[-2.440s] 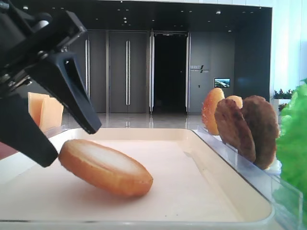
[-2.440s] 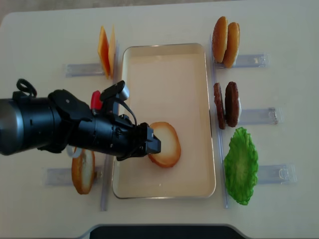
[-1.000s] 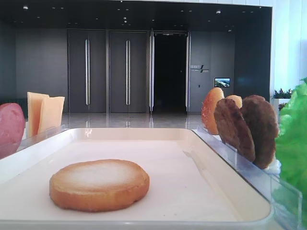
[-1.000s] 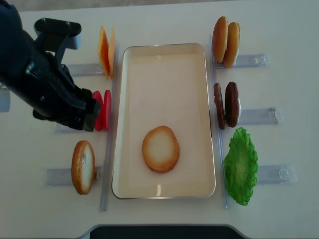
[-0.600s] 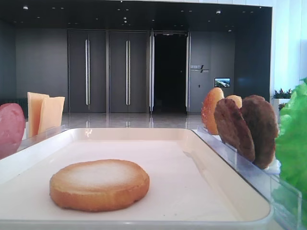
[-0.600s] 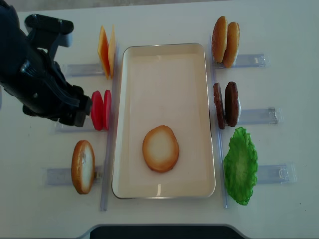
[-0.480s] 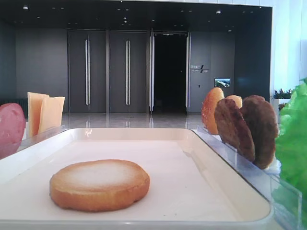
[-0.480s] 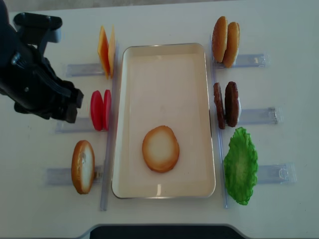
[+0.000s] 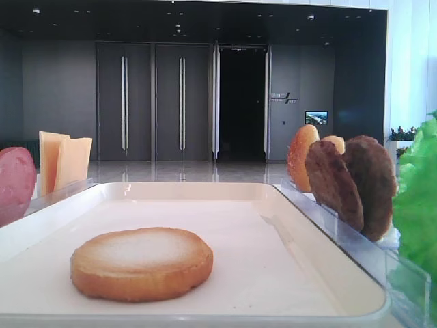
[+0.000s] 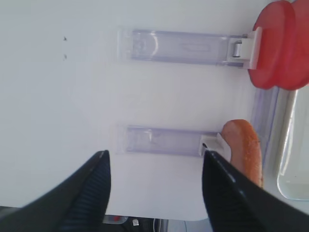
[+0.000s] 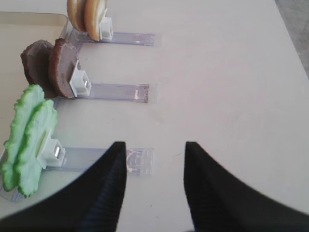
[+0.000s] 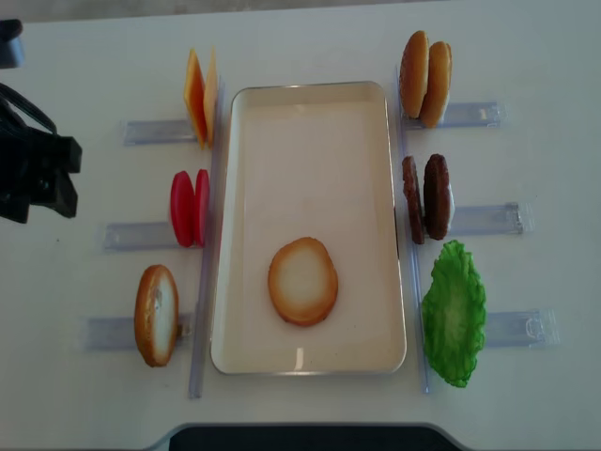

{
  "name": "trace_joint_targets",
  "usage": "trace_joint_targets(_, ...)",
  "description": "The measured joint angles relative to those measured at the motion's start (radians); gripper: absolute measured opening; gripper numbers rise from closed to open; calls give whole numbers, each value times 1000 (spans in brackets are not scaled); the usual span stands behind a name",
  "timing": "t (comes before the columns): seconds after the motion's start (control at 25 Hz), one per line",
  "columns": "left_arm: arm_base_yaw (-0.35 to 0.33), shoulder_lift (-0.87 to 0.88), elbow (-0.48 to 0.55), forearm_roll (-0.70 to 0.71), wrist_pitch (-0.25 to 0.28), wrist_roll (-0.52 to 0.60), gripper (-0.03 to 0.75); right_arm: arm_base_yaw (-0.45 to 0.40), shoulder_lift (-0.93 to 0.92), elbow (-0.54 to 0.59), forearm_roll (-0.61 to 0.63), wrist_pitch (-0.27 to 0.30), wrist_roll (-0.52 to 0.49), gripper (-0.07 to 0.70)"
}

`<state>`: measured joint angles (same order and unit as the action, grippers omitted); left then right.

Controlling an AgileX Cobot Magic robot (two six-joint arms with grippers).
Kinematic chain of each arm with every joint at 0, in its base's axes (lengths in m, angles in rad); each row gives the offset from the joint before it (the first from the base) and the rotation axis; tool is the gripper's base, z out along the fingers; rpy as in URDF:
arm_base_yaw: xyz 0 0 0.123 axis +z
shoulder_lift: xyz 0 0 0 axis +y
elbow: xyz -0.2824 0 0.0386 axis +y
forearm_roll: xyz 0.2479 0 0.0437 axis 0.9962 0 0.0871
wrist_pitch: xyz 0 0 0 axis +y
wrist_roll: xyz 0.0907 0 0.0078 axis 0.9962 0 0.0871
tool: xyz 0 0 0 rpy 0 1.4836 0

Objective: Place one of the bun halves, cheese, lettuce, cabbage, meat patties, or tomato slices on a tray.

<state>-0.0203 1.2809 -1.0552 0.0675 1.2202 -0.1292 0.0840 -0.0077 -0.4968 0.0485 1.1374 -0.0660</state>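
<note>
Pale-faced bun half lies flat, low in the cream tray

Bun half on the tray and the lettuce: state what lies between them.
Overhead, only bare tray floor, its right rim and a clear plastic rail separate the bun half from the lettuce.

On the desk, the tray holds one bun half lying flat at its near end. Left of the tray stand cheese, tomato slices and another bun half; right of it, two bun halves, meat patties and lettuce.
</note>
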Motion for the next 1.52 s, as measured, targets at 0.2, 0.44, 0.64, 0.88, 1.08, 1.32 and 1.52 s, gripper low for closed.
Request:
trace_joint_targets(0.2,10,0,0,-25,0,32,454,0,0,0,0,0,0,305)
trace_joint_targets(0.44,10,0,0,-25,1,52,454,0,0,0,0,0,0,305)
trace_joint_targets(0.64,10,0,0,-27,1,60,454,0,0,0,0,0,0,305)
trace_joint_targets(0.88,10,-51,22,-30,1,76,432,0,0,0,0,0,0,305)
trace_joint_targets(1.08,10,-214,152,-30,1,80,412,0,0,0,0,0,0,305)
trace_joint_targets(1.32,10,-462,302,-26,14,82,410,0,0,0,0,0,0,305)
trace_joint_targets(1.52,10,-682,405,-7,18,116,410,0,0,0,0,0,0,305)
